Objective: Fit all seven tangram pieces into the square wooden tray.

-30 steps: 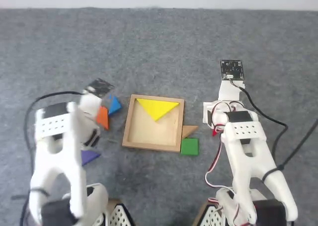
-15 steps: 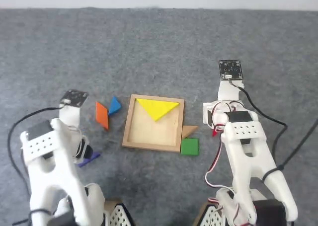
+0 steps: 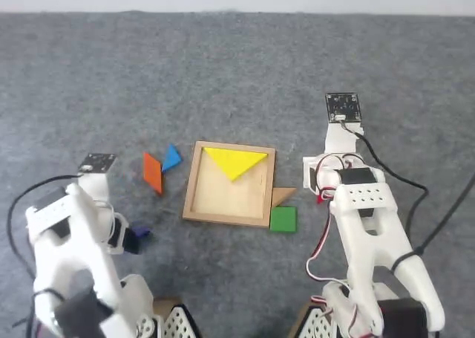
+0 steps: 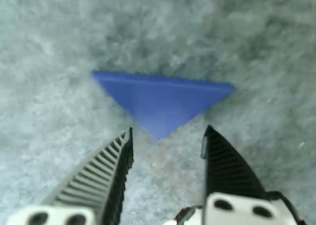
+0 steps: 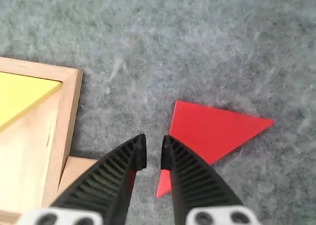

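The square wooden tray [image 3: 194,204] lies mid-table with a yellow triangle [image 3: 234,161] in its far half. An orange parallelogram [image 3: 152,173] and a small blue triangle [image 3: 171,157] lie to its left. A green square [image 3: 283,218] and a tan triangle [image 3: 282,196] touch its near right corner. My left gripper [image 4: 168,133] hangs open just above the mat, with the tip of a dark blue triangle [image 4: 160,101] in front of its fingers. My right gripper [image 5: 153,141] is shut and empty beside a red triangle [image 5: 212,128], near the tray's corner [image 5: 66,106].
Grey felt mat [image 3: 237,70] covers the table, with open room beyond the tray. Both arm bases stand at the front edge. Most of the dark blue triangle [image 3: 138,234] is under the left arm in the high view.
The left arm has swung away from the orange and blue pieces, leftward and toward the front, and now sits lower over the dark blue triangle. The right arm has not moved.
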